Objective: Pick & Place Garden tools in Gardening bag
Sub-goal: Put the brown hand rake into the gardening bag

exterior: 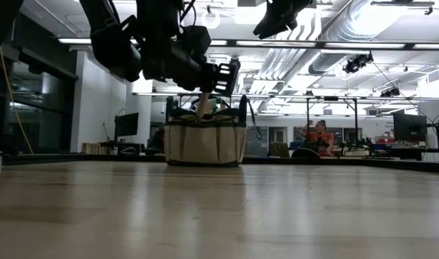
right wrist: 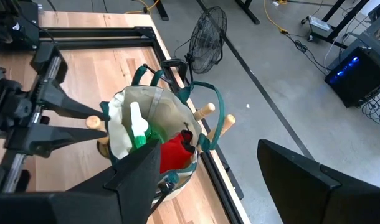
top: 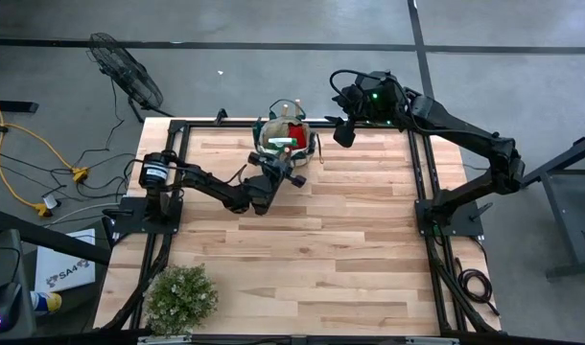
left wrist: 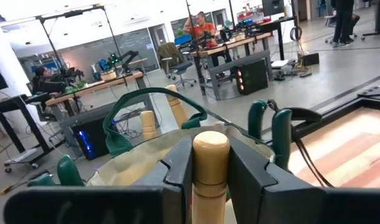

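The beige gardening bag [top: 286,140] with green trim stands at the table's far edge, also in the low view [exterior: 205,142]. In it are a green sprayer [right wrist: 137,129], a red cloth item and two wooden handles [right wrist: 205,111] sticking up on its far side. My left gripper [top: 289,172] hangs at the bag's near side, above its rim, shut on a wooden-handled tool [left wrist: 210,163]. The tool's head is hidden. My right gripper [top: 344,131] is open and empty, raised high to the right of the bag. My left gripper pinches the tool's wooden handle [left wrist: 210,177] between its two fingers, just below the handle's rounded free end [left wrist: 210,142]. The fingers lie level, from the table's near-left, across the handle. The handle [exterior: 203,105] hangs slanting below the fingers toward the bag's rim.
A bushy green plant [top: 180,298] stands at the table's near left corner. A black frame rail [top: 273,123] runs along the far edge behind the bag. A floor fan [top: 128,69] stands beyond the far left. Bare wood [top: 321,249] spreads across the table's middle.
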You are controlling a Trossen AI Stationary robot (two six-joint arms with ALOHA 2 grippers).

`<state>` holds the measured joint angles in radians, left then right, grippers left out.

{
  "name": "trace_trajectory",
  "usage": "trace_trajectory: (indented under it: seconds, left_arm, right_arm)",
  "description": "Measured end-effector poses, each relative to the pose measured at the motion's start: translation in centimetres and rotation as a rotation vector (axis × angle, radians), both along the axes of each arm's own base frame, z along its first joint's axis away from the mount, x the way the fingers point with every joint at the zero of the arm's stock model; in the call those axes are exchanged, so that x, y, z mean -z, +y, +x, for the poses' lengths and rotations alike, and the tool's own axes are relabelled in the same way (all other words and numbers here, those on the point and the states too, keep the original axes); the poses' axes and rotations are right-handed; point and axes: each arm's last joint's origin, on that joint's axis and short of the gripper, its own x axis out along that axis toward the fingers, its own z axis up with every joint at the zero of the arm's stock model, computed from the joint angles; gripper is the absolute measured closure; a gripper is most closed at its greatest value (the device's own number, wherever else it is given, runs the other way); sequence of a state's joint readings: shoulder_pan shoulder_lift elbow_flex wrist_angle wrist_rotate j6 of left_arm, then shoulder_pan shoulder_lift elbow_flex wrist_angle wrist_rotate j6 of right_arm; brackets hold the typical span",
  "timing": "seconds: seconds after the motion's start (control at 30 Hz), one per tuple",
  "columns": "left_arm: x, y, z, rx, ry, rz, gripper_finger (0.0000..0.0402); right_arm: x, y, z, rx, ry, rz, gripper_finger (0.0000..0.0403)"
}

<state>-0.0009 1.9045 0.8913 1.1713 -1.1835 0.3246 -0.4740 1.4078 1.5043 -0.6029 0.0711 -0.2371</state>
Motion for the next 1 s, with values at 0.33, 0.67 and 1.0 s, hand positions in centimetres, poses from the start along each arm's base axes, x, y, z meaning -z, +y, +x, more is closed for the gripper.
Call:
trace_trajectory:
  seconds: [0.33,0.67,1.0]
  left_arm:
    - [0.7,2.2,0.0,0.005,0.008,-0.033,0.0333]
    - [0.9,2.6,-0.1,-0.023,-0.017,-0.054,0.0332]
    - [-0.8,1.8,-0.3,-0.053,-0.029,0.031,0.0290]
  right_arm:
    - [0.0,0.0,0.0,0.000,0.000,0.000,0.0144]
    - [0.0,0.0,0.0,0.000,0.000,-0.001,0.0144]
    - [0.0,0.0,0.0,0.004,0.001,-0.002,0.0144]
